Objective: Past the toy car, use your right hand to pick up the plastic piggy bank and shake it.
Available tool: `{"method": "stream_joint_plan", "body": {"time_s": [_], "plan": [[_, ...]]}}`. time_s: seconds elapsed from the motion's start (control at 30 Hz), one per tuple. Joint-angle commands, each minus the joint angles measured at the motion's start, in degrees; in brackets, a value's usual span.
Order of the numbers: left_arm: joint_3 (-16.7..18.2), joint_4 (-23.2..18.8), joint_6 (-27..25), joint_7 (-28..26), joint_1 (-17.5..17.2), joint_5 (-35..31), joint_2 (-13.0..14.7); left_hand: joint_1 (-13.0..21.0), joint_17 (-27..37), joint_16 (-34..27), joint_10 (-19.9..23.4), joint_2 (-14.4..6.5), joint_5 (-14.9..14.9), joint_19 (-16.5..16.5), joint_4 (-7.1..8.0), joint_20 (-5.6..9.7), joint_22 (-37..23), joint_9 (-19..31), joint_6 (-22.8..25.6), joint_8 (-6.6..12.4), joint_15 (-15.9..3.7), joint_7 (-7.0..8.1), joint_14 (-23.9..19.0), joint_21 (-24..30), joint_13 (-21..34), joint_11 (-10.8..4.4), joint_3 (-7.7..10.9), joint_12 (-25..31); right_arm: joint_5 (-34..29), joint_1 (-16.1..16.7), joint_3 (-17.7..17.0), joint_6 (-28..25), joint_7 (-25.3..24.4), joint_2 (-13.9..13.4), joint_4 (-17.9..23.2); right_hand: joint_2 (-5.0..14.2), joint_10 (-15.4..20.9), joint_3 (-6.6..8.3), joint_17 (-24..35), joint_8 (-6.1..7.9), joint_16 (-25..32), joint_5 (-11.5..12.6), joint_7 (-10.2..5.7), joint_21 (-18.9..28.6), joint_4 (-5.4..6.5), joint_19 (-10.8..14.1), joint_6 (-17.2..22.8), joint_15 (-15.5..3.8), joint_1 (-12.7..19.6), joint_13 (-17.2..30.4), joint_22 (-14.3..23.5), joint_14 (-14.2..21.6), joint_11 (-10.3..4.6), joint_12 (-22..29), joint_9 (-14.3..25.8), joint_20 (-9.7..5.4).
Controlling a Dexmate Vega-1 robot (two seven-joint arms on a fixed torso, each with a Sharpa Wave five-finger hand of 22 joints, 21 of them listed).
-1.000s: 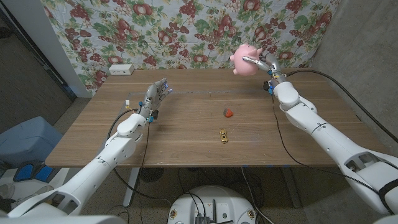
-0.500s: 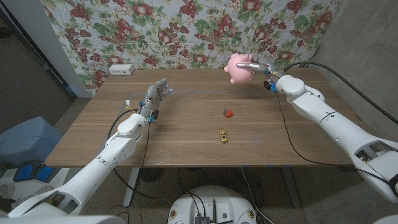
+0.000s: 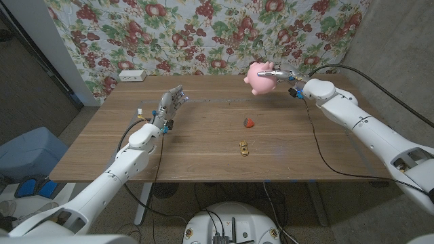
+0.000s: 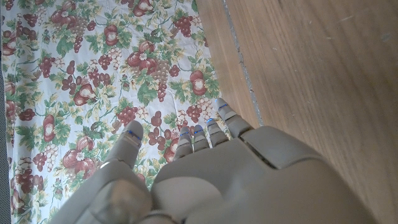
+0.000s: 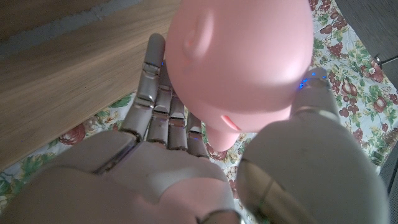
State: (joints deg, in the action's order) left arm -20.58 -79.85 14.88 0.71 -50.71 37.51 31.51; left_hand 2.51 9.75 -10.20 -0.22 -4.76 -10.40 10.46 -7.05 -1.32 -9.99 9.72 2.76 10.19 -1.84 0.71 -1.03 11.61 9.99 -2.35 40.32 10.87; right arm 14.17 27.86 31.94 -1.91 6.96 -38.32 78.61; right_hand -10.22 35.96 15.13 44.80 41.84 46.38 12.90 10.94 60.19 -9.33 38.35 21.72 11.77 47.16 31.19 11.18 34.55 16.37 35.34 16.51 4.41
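The right hand holds the pink piggy bank up off the bench so it can shake freely. The left hand waits with nothing in it, fingers apart.

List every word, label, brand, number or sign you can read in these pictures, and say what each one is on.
No readable text in any view.
White box at the table's far left edge: any markings are too small to tell.
Toy car: too small to show print.
Piggy bank, held by the right hand: plain pink, no lettering.
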Motion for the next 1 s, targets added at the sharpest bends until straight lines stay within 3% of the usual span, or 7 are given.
{"method": "stream_joint_plan", "body": {"time_s": [0.03, 0.23, 0.5, 0.77, 1.0], "plan": [[-0.03, 0.0, -0.1, -0.09, 0.09, -0.03, -0.06, -0.19, 0.06, 0.0, 0.25, -2.13, -0.06, 0.5, -0.36, 0.03, -0.18, 0.24, 0.22, 0.2, -0.45, -0.19, 0.01, -0.27, 0.25, -0.07, 0.21, 0.13, -0.02, 0.11, 0.07, -0.26, -0.75, -0.21, 0.32, 12.48, 24.97, 15.55, 25.47, 0.09, 16.72, 26.27, -4.8, 0.5, 0.17, -4.6, 31.59, -23.96, 9.58, 15.35, 0.02, 22.9, -18.33, 8.58, 11.41, -4.52], [-0.01, 0.02, 0.06, -0.12, 0.02, -0.09, -0.08, -0.2, 0.07, -0.01, 0.28, -2.15, -0.06, 0.52, -0.34, 0.04, -0.18, 0.23, 0.24, 0.21, -0.51, -0.21, 0.02, -0.26, 0.25, 0.01, 0.2, 0.14, -0.67, 1.77, -0.87, 1.3, -4.86, 0.45, 0.89, 12.53, 24.99, 15.48, 25.47, 0.07, 16.88, 26.25, -4.87, 0.82, 0.21, -4.66, 31.62, -23.92, 9.54, 15.3, -0.03, 23.0, -18.24, 8.55, 11.5, -4.55], [0.04, -0.15, 0.0, -0.12, -0.12, 0.01, 0.0, -0.18, 0.06, -0.01, 0.23, -2.15, -0.05, 0.51, -0.37, 0.03, -0.18, 0.24, 0.18, 0.19, -0.48, -0.23, 0.04, -0.27, 0.25, -0.06, 0.19, 0.13, -2.97, 5.92, -3.26, 6.95, -15.78, 2.85, 1.29, 12.6, 24.74, 15.32, 25.48, -0.18, 17.06, 26.03, -4.91, 1.36, 0.16, -4.88, 31.44, -23.9, 9.62, 15.27, -0.09, 22.73, -18.45, 8.42, 11.47, -4.79], [0.11, -0.34, 0.04, -0.28, -0.29, -0.03, 0.07, -0.15, 0.05, -0.03, 0.28, -2.15, -0.06, 0.5, -0.4, 0.06, -0.18, 0.24, 0.22, 0.2, -0.48, -0.19, -0.02, -0.27, 0.25, 0.01, 0.18, 0.15, -6.41, 8.94, -5.4, 14.64, -28.61, 7.71, -1.25, 12.92, 24.38, 15.27, 25.27, -0.59, 16.71, 25.82, -5.1, 1.83, 0.42, -5.14, 31.32, -23.91, 9.32, 14.86, -0.16, 22.2, -18.68, 8.02, 11.11, -5.07], [0.2, -0.53, 0.13, -0.3, -0.41, -0.03, 0.17, -0.2, 0.07, -0.02, 0.26, -2.14, -0.05, 0.5, -0.37, 0.02, -0.18, 0.24, 0.25, 0.21, -0.5, -0.23, 0.03, -0.27, 0.25, -0.04, 0.16, 0.14, -7.4, 9.67, -6.57, 18.64, -34.49, 11.06, -3.74, 12.96, 24.39, 15.25, 25.21, -0.76, 16.57, 25.71, -5.42, 2.15, 0.42, -5.28, 31.27, -23.95, 9.19, 14.79, -0.22, 22.18, -18.86, 7.98, 10.97, -5.21]]}}
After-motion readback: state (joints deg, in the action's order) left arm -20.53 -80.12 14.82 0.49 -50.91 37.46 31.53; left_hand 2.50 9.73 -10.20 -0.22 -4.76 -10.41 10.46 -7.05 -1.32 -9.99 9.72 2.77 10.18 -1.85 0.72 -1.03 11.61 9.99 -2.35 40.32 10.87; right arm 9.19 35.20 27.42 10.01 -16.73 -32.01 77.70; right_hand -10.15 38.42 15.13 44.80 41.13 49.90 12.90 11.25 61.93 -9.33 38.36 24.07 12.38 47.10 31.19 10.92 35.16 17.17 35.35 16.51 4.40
